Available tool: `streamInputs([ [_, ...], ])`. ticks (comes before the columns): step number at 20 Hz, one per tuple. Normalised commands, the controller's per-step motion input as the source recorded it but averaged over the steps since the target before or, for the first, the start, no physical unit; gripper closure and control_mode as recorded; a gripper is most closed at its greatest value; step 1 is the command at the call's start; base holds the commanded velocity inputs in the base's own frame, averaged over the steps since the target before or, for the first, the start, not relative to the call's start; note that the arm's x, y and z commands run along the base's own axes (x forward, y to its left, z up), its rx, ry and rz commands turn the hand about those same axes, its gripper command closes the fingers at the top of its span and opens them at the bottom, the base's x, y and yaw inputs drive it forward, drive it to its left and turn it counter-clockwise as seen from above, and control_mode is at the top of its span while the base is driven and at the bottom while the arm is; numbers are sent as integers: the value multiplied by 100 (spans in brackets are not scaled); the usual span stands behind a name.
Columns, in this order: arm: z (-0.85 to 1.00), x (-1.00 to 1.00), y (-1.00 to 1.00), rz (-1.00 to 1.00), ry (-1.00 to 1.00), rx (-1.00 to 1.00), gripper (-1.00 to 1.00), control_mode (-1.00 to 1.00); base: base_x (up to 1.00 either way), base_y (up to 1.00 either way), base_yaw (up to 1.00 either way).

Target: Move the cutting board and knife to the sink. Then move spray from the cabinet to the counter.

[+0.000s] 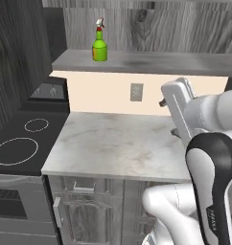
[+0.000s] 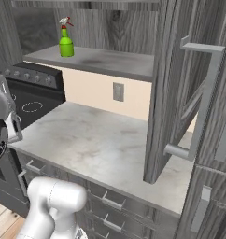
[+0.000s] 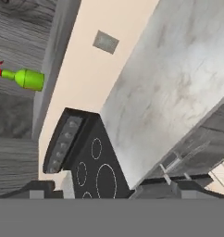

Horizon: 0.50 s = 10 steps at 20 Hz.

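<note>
The gripper (image 3: 107,190) stands spread and empty, well short of the cabinet. Below it the counter (image 1: 113,143) lies bare, with no board or knife on it, so that half looks done. Farthest back, the spray (image 1: 99,43) stands upright on the cabinet shelf (image 1: 151,62), not yet fetched.

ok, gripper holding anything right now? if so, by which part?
Nothing is held. The gripper is open with nothing between its tips; the spray bottle stands untouched on the cabinet shelf, far from it.
</note>
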Motion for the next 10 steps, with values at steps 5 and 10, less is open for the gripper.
streamInputs([
  [5, 32, -1, 28, 22, 0, -46, -100, -100, 0, 0, 0],
  [10, 23, 0, 12, 19, -11, -50, -100, -100, 0, 0, 0],
])
